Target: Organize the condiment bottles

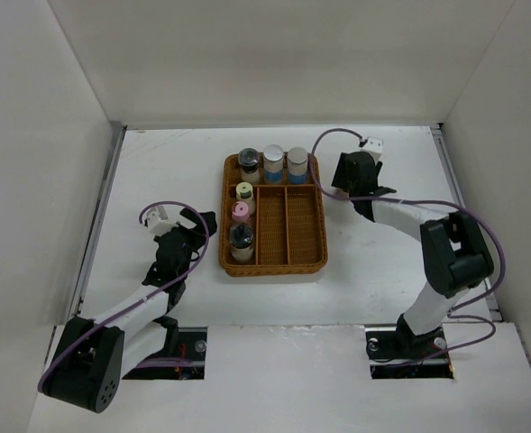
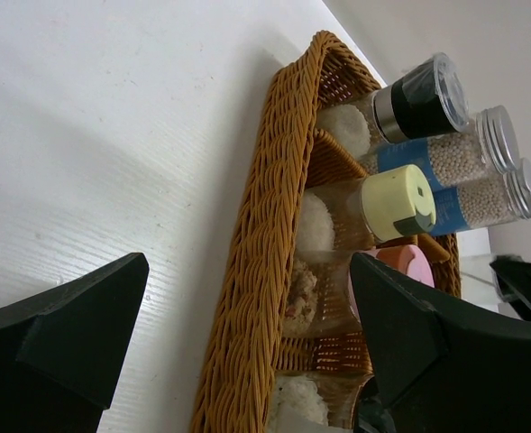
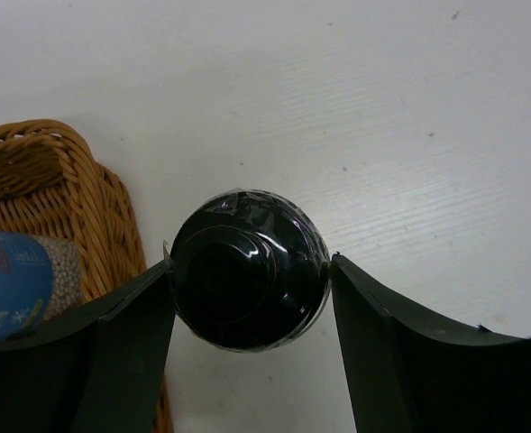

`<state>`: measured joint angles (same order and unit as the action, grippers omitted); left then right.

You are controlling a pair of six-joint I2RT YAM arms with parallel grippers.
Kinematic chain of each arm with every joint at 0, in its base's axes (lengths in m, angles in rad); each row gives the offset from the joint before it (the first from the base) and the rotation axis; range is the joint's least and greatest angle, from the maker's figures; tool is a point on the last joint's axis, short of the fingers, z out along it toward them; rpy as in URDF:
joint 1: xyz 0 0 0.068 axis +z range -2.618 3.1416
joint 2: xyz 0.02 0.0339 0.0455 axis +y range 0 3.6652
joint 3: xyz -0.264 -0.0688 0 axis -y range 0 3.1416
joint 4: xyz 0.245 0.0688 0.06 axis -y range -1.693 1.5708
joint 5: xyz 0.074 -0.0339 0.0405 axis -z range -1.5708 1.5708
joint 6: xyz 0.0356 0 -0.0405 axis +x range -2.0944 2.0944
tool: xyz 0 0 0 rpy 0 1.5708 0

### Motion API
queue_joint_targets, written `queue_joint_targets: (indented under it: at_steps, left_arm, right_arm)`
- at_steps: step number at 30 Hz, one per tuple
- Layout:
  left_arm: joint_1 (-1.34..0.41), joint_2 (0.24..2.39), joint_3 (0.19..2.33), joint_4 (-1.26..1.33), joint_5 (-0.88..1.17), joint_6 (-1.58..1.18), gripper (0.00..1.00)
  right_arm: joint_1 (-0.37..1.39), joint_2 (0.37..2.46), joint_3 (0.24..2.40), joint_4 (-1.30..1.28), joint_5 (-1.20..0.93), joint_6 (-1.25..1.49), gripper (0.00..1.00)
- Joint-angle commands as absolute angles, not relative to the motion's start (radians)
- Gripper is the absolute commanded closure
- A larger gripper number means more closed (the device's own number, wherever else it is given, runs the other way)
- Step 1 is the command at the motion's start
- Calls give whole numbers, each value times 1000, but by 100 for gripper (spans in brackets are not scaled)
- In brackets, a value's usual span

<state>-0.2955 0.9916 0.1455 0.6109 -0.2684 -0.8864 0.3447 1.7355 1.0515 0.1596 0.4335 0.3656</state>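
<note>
Currently the right gripper point(image 3: 251, 271) has its two fingers pressed against opposite sides of the cap of a black-capped bottle point(image 3: 247, 281). The jaws stand partly closed, as wide as the cap. The cap is seen straight from above, so the bottle is upright. Whether its base rests on the table point(image 1: 157, 171) cannot be told. The bottle sits just outside the right rim of the brown wicker tray point(image 1: 274, 269), near the tray's far right corner. In the top view the gripper body hides it.

The left gripper point(image 2: 249, 266) has its jaws spread wide with nothing between them. It hangs low over the table, just left of the tray's near half and apart from the rim.

Tray contents, all upright:
- Far row, left to right: rear black-capped bottle point(image 1: 249, 161), left blue-labelled bottle point(image 1: 273, 164), right blue-labelled bottle point(image 1: 297, 164). The three stand close side by side.
- Left column, far to near: pale-yellow-capped jar point(image 1: 244, 191), pink-capped jar point(image 1: 240, 213), front black-capped jar point(image 1: 241, 238).

In the left wrist view both blue-labelled bottles show small pale beads inside and ribbed silver-white caps.
</note>
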Motion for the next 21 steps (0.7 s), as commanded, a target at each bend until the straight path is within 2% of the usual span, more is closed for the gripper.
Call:
queue_joint_targets:
  at_steps: [1, 6, 10, 16, 21]
  left_arm:
    - [-294, 994, 153, 658, -282, -882, 2]
    - [-298, 985, 150, 655, -304, -880, 0]
    - [-301, 980, 153, 644, -316, -885, 0]
    - [-308, 957, 147, 643, -334, -876, 0]
    - [-304, 942, 144, 624, -341, -879, 0]
  right_arm:
    - [378, 1579, 1006, 267, 531, 353, 46]
    - [473, 1416, 930, 250, 545, 351, 47]
    - [597, 1370, 949, 226, 499, 368, 47]
    - [754, 1505, 1075, 245, 425, 379, 47]
    - [782, 1640, 1181, 245, 400, 371, 47]
